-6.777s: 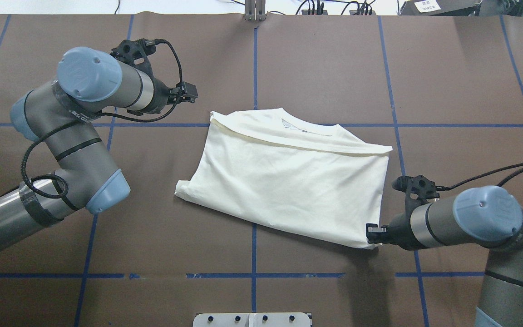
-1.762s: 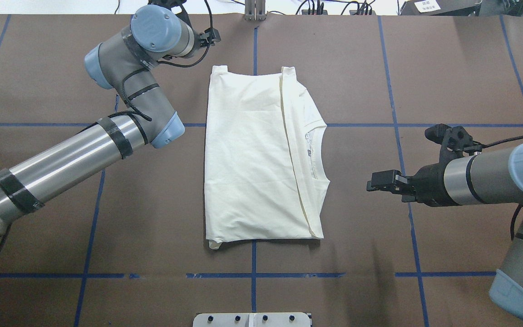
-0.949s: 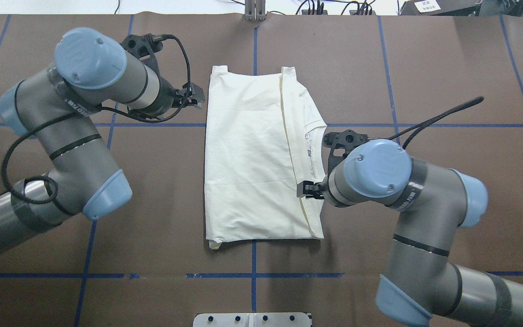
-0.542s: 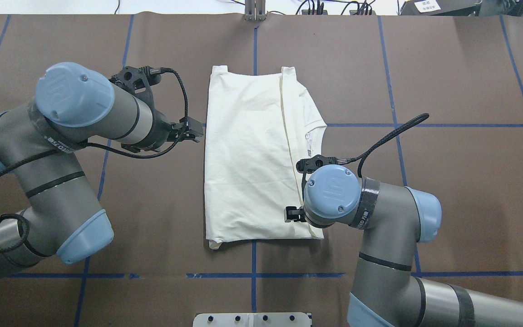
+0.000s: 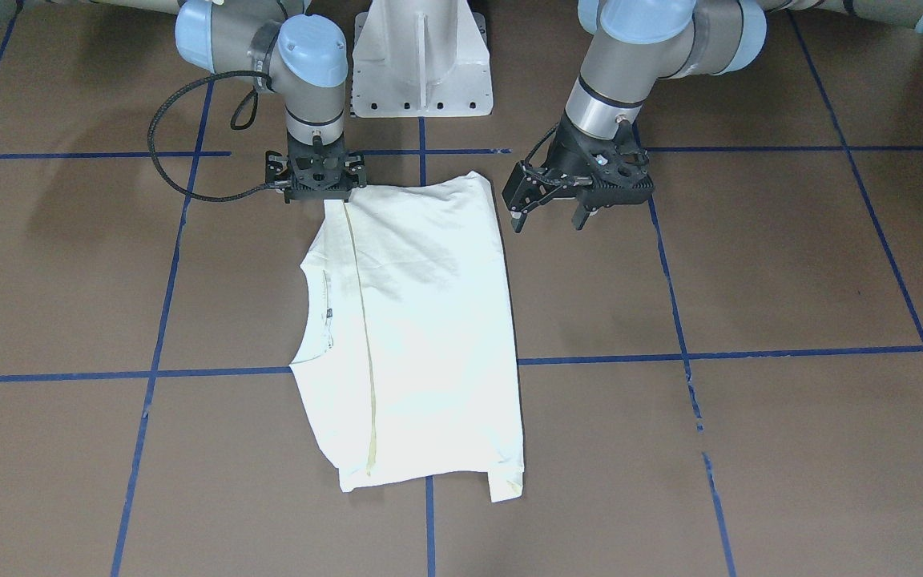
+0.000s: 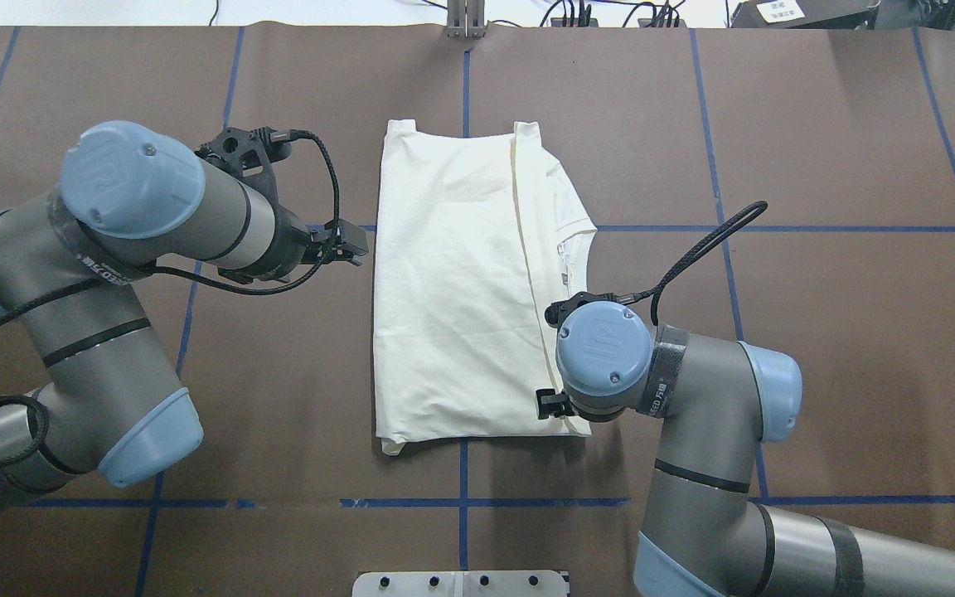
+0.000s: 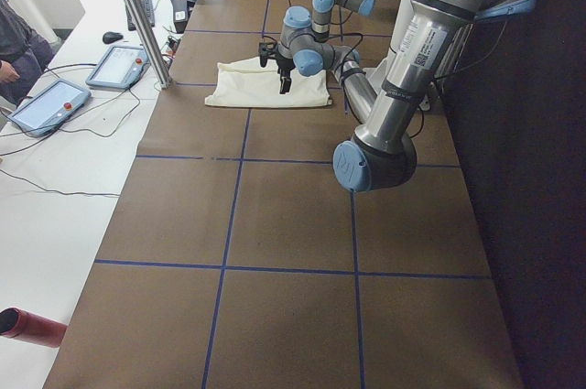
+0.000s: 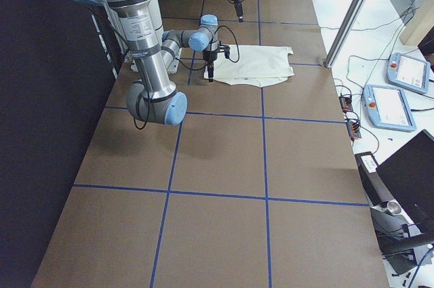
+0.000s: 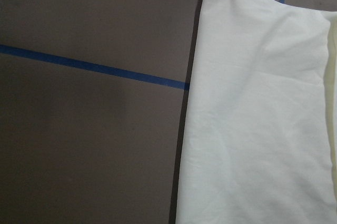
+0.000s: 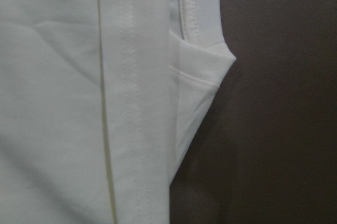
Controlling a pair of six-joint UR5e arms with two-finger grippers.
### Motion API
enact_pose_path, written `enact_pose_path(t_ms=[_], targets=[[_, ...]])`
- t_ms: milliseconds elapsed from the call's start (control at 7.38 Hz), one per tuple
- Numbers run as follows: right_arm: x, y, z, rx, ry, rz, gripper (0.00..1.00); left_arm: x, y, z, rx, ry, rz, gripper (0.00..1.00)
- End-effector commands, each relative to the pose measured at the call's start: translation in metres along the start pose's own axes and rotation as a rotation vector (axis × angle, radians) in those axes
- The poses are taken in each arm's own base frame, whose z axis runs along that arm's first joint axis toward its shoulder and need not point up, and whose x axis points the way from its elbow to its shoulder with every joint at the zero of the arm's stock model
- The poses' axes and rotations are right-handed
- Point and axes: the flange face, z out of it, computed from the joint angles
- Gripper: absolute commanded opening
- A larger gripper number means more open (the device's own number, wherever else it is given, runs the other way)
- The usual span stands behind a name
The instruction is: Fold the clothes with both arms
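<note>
In the overhead view the left arm (image 6: 129,199) comes in from the left and bends toward the middle of the brown table (image 6: 817,124). The left gripper (image 6: 357,249) stands just beside the long left edge of the shirt (image 6: 453,290), a little short of the middle of that edge on the side nearer the robot, apart from the cloth. From across the table its two fingers (image 5: 516,218) are spread wide with nothing between them. Its wrist camera looks down on that same edge, with cream cloth filling the right half and a blue tape line (image 9: 95,66) running under it. The shirt lies flat at the table's centre, folded into a long rectangle whose length runs away from the robot, plain cream side up. A folded edge (image 6: 527,274) runs lengthwise down its right part, and the neckline (image 6: 567,269) shows at the right margin. The right gripper (image 6: 545,404) is over the shirt's corner nearest the robot on its right side, pointing down, with the wrist joint of the right arm (image 6: 693,390) covering most of it. Its fingers are spread, not pinching the cloth. Its wrist camera shows a wide stretch of the shirt with its lengthwise fold, the stitched neckline and a folded corner of cloth against the brown surface.
</note>
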Motion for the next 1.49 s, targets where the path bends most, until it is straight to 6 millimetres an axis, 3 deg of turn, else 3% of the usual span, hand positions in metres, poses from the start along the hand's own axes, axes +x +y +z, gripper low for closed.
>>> enact_pose_path(t_ms=[0,813,1220,1355], targets=[[0.0,0.001,0.003,-0.016,0.003,-0.015,1.0,0.0,0.0,0.0,-0.001,0.005,0.003,1.0],[-0.001,-0.001,0.009,-0.022,0.006,-0.039,1.0,0.004,0.001,-0.002,-0.001,0.013,0.004,1.0],[0.013,-0.006,0.021,-0.027,0.035,-0.024,1.0,0.009,0.002,-0.004,-0.001,0.029,0.001,1.0],[0.028,-0.013,0.025,-0.026,0.05,-0.01,1.0,0.008,0.007,-0.001,-0.009,0.029,0.006,1.0]])
